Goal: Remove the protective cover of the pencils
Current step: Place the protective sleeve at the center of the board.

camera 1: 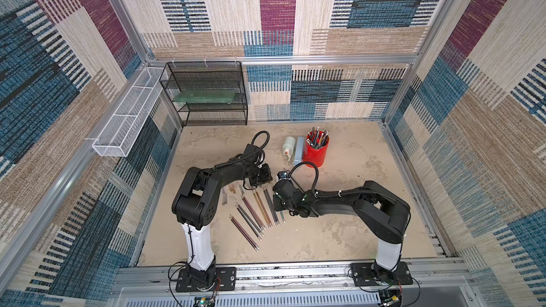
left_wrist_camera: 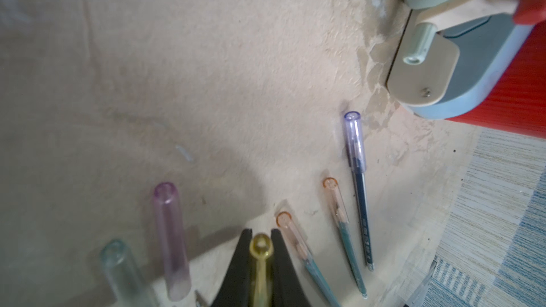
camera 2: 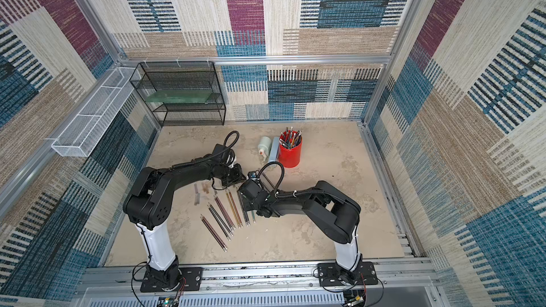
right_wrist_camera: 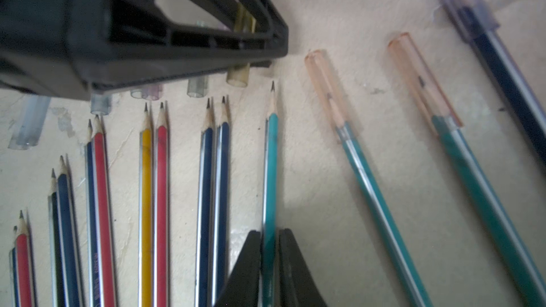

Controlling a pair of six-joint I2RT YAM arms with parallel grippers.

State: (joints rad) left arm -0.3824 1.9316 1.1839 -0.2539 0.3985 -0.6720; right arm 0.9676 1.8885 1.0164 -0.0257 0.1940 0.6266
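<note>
The table (camera 1: pixel 354 225) is edged by rails (camera 1: pixel 406 172). Its widest bare stretch runs from the right arm (camera 1: pixel 378 202) to the right-hand rail, and a narrower bare strip follows the near edge in front of the arm bases. The rack (camera 1: pixel 206 93) fills the far left corner, and the basket (camera 1: pixel 124 125) hangs on the left wall above the table's edge. The left arm (camera 1: pixel 206 181) and the right arm both reach to the middle, with their wrists near each other. The cup (camera 1: pixel 317 152) stands beyond them toward the back, with a bottle (camera 1: pixel 289 144) near it.

The pencils (camera 1: pixel 260 211) lie fanned on the table between the arms, tips toward the rear, and most are bare. The left gripper (left_wrist_camera: pixel 261 231) hangs by their tips, its fingers pinching a yellow cap (left_wrist_camera: pixel 261 249). The right gripper (right_wrist_camera: pixel 269 233) sits low over a teal pencil (right_wrist_camera: pixel 270 158) with a finger close on each side; I cannot tell whether they press it. Two more pencils wear orange caps (right_wrist_camera: pixel 325 84), and a dark one wears a purple cap (left_wrist_camera: pixel 353 137). Loose caps (left_wrist_camera: pixel 171 240) lie just past the tips.
</note>
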